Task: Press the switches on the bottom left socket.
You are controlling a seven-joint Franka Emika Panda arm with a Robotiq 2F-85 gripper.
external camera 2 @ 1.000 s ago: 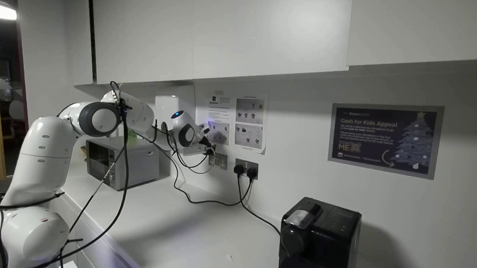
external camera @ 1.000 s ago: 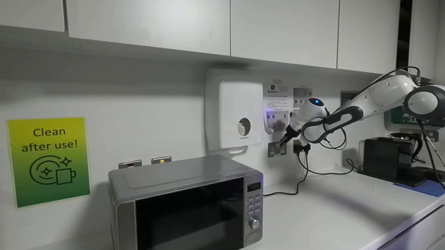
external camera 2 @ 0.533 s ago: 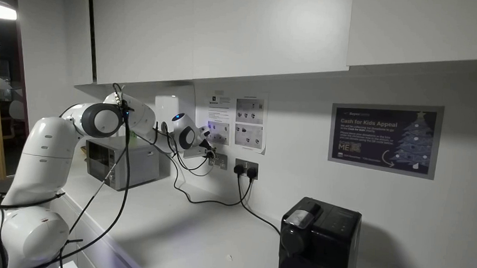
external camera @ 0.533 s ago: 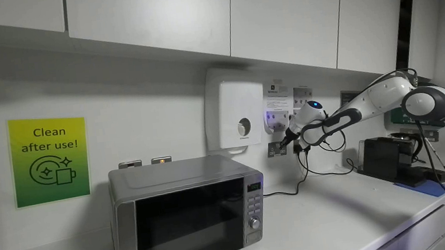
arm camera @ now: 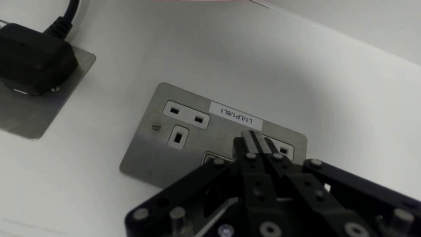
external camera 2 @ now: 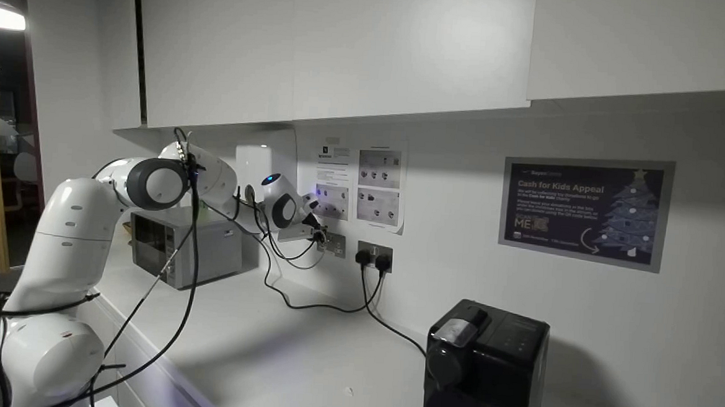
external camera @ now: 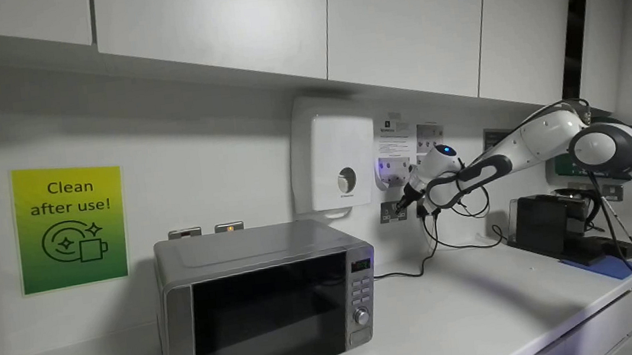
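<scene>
Clenched gripper [arm camera: 256, 142] in front of the wall socket [arm camera: 210, 140]
The fingers [arm camera: 249, 141] are pressed together, pad against pad, tips partly covering the right-hand plug holes [arm camera: 284, 150] in the wrist view — whether they touch the socket, I cannot tell. The switches [arm camera: 213, 155] are mostly hidden behind the gripper, just the pale edge of one showing. In both exterior views the socket sits on the wall [external camera: 202, 172] above the worktop [external camera: 462, 309], left of another socket [arm camera: 26, 115] with black plugs [external camera 2: 363, 257] in it — the microwave [external camera: 272, 319] stands farther left, the coffee machine [external camera 2: 505, 372] off to the right
</scene>
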